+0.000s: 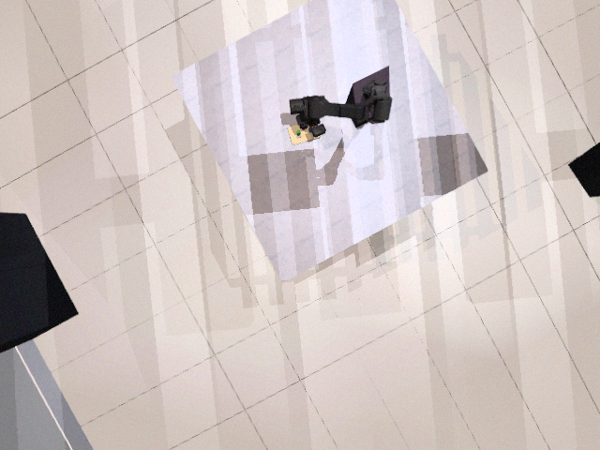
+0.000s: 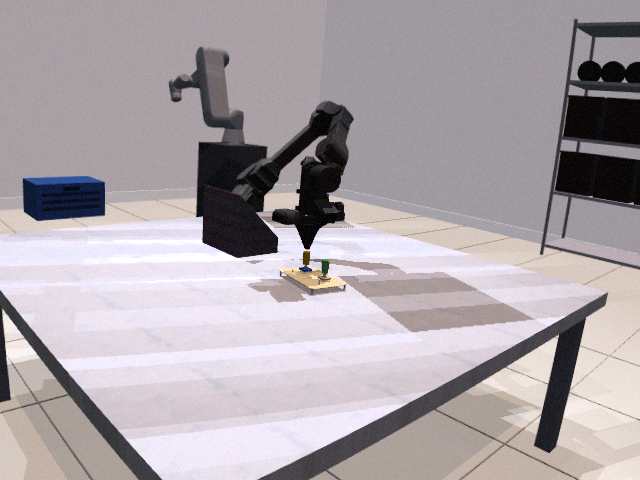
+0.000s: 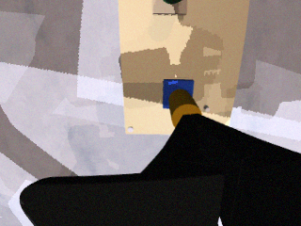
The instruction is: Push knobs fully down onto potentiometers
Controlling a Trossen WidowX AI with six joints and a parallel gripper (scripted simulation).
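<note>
A tan circuit board stands on short legs on the table; it also shows in the top view and the wrist view. An orange-brown knob stands raised over a blue potentiometer. My gripper is shut and empty, pointing straight down, its tip just above the orange-brown knob. I cannot tell whether the tip touches the knob. The fingers hide part of that knob in the wrist view.
The arm's dark base block stands behind the board. A grey second arm on a black pedestal, a blue crate and a shelf rack stand off the table.
</note>
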